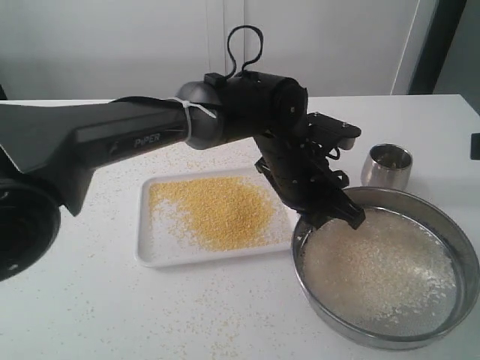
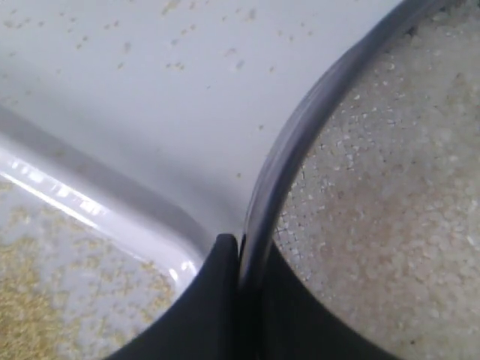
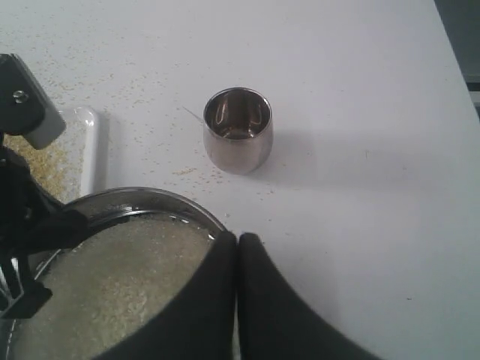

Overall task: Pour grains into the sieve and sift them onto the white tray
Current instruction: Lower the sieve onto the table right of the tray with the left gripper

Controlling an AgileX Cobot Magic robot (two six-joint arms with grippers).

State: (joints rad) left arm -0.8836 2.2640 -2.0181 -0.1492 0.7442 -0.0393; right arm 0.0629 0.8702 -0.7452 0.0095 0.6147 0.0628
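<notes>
While tight on sieve (image 2: 283, 150) rim beside white tray (image 2: 90, 199) corner, left jaws; right jaws together, open table (image 3: 360, 112) beyond.

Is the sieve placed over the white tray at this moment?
No, the sieve is beside the white tray, to its right in the exterior view, and does not cover it.

The left gripper (image 1: 331, 217) hides part of the sieve (image 1: 420, 339); its arm (image 1: 112, 139) overlaps the white tray (image 1: 160, 245).

The left arm (image 1: 112, 139) stretched over the far edge of the white tray (image 1: 161, 244), barring it. The near table (image 1: 90, 307) lay open. A steel cup (image 1: 386, 166) stood just behind the sieve (image 1: 390, 339).
</notes>
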